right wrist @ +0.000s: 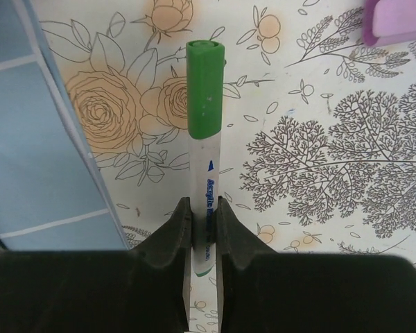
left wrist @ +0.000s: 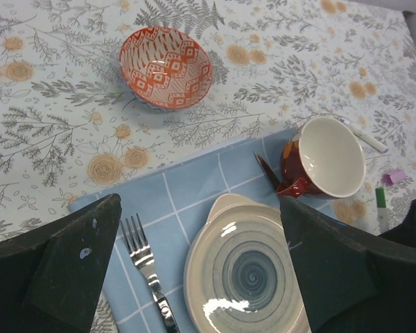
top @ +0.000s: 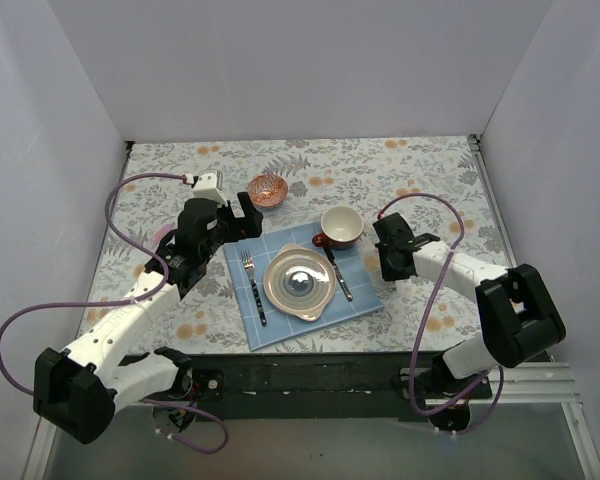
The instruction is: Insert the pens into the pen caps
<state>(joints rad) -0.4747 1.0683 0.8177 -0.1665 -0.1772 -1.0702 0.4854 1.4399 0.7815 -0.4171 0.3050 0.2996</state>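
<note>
My right gripper point(right wrist: 204, 208) is shut on a white pen point(right wrist: 206, 173) with blue lettering, held low over the floral cloth. A green pen cap point(right wrist: 204, 90) sits on the pen's far end. The end of a pink piece point(right wrist: 399, 21) lies past it at the upper right. In the left wrist view a white pen point(left wrist: 366, 137), a small pink cap point(left wrist: 395, 175) and the green cap point(left wrist: 380, 197) show right of the mug. My left gripper point(left wrist: 200, 208) hangs open above the placemat, nothing between its fingers. From above, the left gripper point(top: 242, 215) is near the orange bowl and the right gripper point(top: 390, 268) is right of the placemat.
A blue checked placemat point(top: 365, 300) carries a swirl-patterned plate point(top: 272, 290), a fork point(top: 252, 285) and a knife point(top: 340, 275). A red mug point(top: 341, 226) stands at its far corner. An orange patterned bowl point(top: 268, 189) sits further back. White walls enclose the table.
</note>
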